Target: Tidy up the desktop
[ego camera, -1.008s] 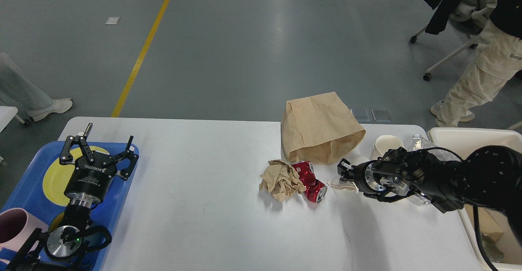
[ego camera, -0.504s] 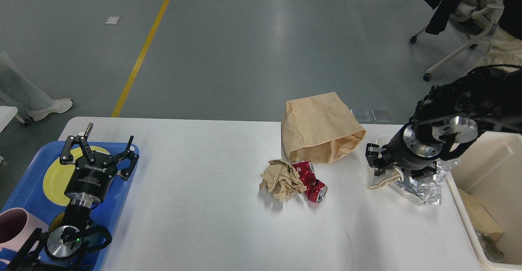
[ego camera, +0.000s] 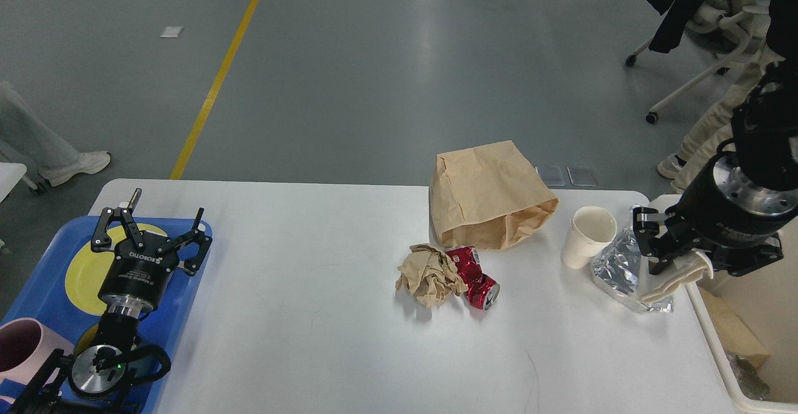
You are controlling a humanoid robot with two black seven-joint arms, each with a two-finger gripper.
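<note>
The white desktop (ego camera: 312,302) carries litter at its middle and right. My right gripper (ego camera: 661,263) hangs over the table's right edge, shut on a cream crumpled napkin (ego camera: 679,277) that droops beside the cream bin (ego camera: 717,351). Below it lies a crinkled silver foil wrapper (ego camera: 617,267), with a white paper cup (ego camera: 586,236) to the left. A brown paper bag (ego camera: 489,199) lies on its side, with a crumpled brown paper (ego camera: 430,274) and a crushed red can (ego camera: 479,279) in front. My left gripper (ego camera: 149,230) stands open above the blue tray (ego camera: 37,289).
The tray holds a yellow plate (ego camera: 84,270) and a pink mug (ego camera: 22,345). A person (ego camera: 717,133) and an office chair (ego camera: 698,58) stand beyond the far right corner. Another person's leg (ego camera: 43,146) shows at the far left.
My right gripper has lifted the cream napkin from beside the can and carried it right, to the bin's edge. The cup and foil now show. The left arm has not moved.
</note>
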